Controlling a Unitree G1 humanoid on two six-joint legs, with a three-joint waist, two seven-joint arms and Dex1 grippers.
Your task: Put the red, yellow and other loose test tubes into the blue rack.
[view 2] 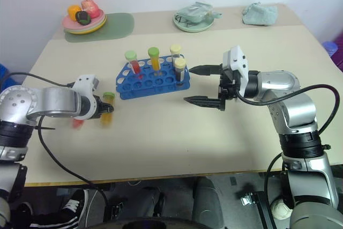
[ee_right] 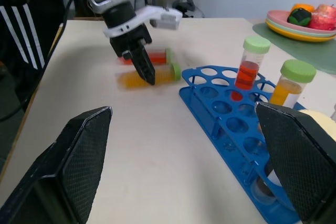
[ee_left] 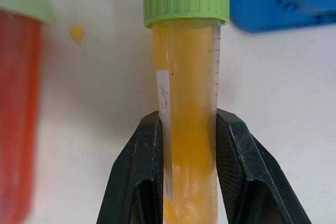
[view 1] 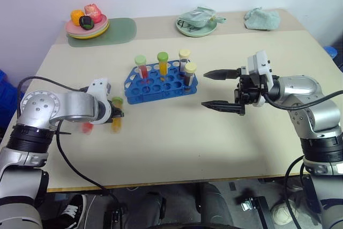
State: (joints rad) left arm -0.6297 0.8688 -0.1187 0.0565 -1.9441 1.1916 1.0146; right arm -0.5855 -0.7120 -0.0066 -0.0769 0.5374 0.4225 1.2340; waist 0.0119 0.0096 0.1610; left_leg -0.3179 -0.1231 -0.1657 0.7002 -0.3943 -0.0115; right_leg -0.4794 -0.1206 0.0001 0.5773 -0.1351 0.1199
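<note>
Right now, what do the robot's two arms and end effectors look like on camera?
Both arms are silver-grey metal with black joint bands and loose black cables. The left end effector and the right end effector each have a white housing block and two tapering black fingers with finely cross-hatched inner pads.

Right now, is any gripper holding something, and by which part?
The left gripper holds the yellow test tube by its body, below the green cap. The right gripper is open, empty.
</note>
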